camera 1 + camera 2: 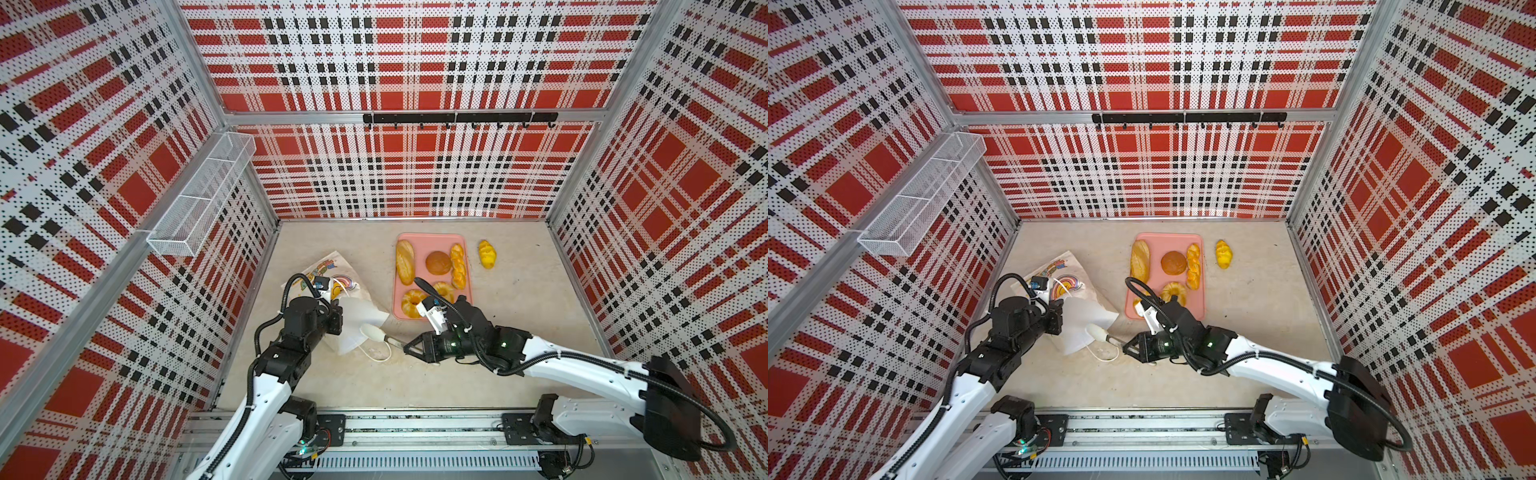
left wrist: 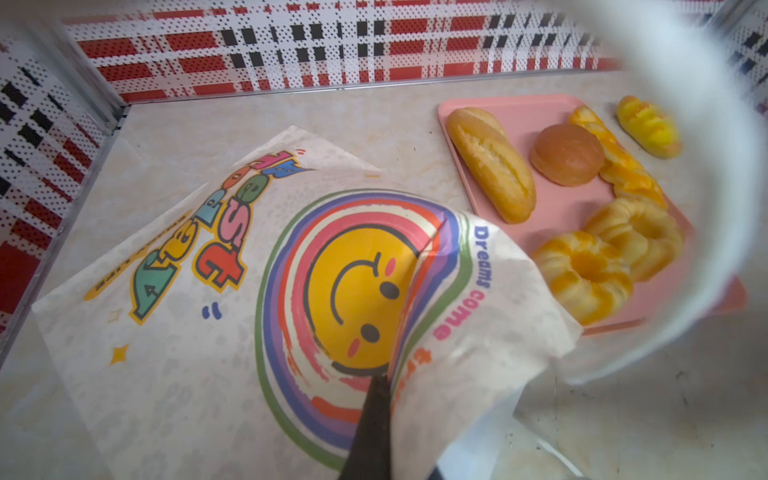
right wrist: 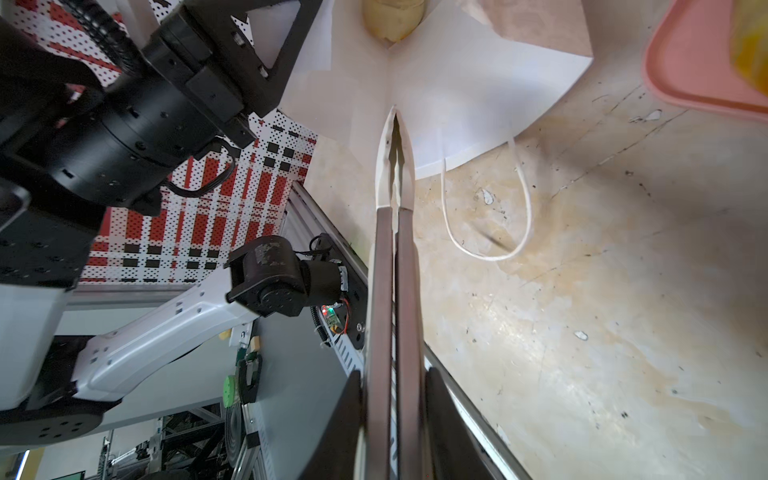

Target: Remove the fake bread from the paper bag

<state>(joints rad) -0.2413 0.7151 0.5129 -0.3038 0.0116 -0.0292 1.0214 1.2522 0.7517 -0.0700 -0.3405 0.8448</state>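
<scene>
Left gripper: pinched tight on an edge of the white printed paper bag, which lies on its side. Right gripper: clamped on steel tongs with white tips; the tips are pressed together at the bag's mouth.

Five golden toy breads sit on the flat pink tray, with a yellow roll beside it. A pale piece shows inside the bag.

Your risks: closed tips could shove that piece deeper. They could also snag the paper and pull it from the left pinch.

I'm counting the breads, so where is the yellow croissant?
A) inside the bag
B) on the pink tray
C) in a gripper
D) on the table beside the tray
D: the croissant lies on the bare table, apart from the tray.
</scene>
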